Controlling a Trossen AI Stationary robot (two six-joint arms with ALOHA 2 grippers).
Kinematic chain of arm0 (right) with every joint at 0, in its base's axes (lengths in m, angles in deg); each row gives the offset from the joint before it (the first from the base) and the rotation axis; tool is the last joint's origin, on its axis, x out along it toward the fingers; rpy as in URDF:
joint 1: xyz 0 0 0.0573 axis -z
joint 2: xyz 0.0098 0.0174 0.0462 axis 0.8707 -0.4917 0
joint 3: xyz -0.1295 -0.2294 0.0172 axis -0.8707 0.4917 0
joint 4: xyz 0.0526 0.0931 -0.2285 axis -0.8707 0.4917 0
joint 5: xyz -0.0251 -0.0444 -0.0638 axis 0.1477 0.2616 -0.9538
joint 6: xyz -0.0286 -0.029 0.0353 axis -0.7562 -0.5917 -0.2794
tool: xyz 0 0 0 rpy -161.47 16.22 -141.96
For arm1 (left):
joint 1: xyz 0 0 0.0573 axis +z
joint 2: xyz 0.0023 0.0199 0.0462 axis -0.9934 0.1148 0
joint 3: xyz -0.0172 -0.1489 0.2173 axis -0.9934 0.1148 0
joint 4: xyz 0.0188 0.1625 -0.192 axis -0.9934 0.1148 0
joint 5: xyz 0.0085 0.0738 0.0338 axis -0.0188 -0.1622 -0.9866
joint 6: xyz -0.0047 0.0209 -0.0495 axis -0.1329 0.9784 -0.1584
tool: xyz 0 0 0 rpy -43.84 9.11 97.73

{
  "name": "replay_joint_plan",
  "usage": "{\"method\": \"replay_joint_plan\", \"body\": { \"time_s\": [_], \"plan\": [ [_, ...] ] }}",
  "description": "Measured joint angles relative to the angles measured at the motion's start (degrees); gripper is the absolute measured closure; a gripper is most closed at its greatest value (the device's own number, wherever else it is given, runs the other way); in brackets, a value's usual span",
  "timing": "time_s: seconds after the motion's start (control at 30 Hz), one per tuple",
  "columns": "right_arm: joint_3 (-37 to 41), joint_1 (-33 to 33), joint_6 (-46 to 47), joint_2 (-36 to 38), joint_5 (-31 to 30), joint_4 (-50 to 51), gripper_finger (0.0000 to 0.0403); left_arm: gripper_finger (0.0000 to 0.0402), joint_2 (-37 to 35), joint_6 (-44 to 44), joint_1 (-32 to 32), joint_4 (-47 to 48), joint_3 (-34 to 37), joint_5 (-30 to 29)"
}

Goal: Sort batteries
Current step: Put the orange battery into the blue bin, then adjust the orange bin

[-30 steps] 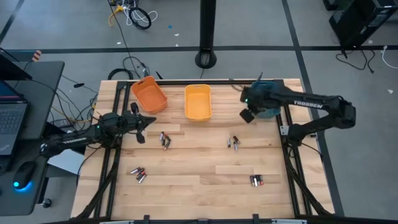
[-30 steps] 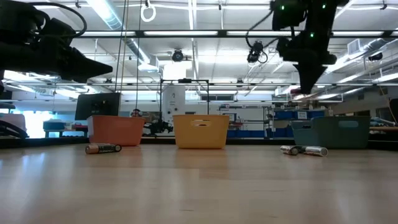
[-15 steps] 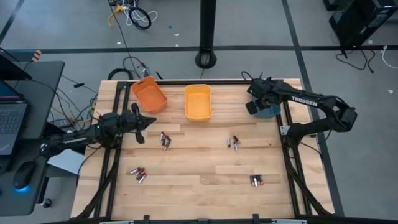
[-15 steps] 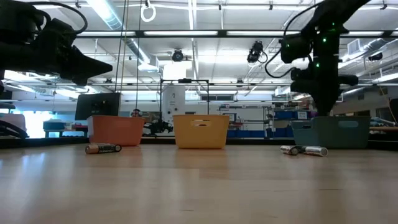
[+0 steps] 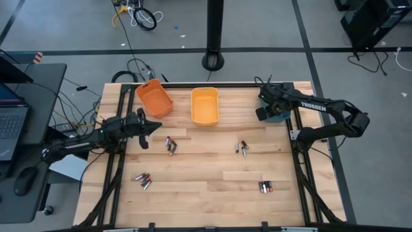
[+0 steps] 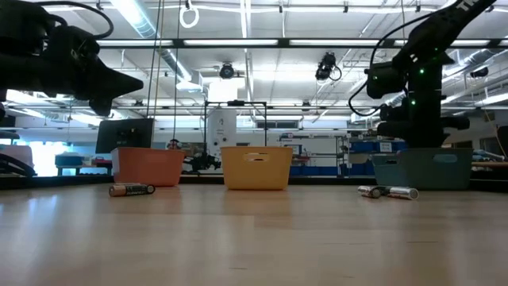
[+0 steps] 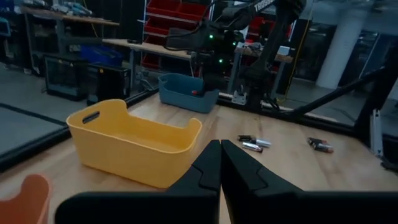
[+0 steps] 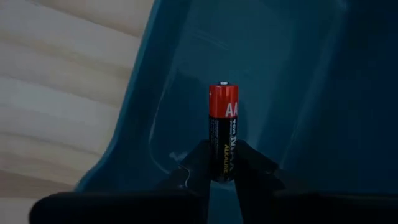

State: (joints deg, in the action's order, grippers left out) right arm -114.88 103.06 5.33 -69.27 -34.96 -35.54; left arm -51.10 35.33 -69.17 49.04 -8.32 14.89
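Right jaws [image 8: 222, 163] pinch a light, rigid, slippery red-and-black cylindrical battery [image 8: 223, 130] mid-body over the teal plastic bin [image 8: 292, 74], upper right; left jaws [image 7: 220, 167] pressed together.

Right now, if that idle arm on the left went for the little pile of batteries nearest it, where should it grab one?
Probably around the middle of the barrel, coming straight down. Those batteries lie flat on the table bunched together, so the left gripper, now shut, should open and straddle an outer cell across its narrow width.

Three bins [image 5: 205, 105] line the table's far edge; batteries [image 5: 170, 145] lie nearer.
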Motion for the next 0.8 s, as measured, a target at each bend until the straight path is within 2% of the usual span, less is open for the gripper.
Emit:
{"method": "replay_joint_plan", "body": {
  "time_s": [0.2,0.43,0.8],
  "plan": [
    [2.0,0.9,-0.5,0.0,0.0,-1.7,0.0325,0.0386,0.0,-0.1,0.0,0.1,0.0,3.4],
    [2.2,1.5,-2.6,0.0,-0.7,-2.5,0.031,0.0386,0.0,-0.3,0.0,0.1,0.0,4.0],
    [-3.0,1.5,-6.0,0.0,-2.0,0.7,0.0216,0.0386,0.0,-0.4,0.0,0.2,0.0,4.1]
  ]
}}
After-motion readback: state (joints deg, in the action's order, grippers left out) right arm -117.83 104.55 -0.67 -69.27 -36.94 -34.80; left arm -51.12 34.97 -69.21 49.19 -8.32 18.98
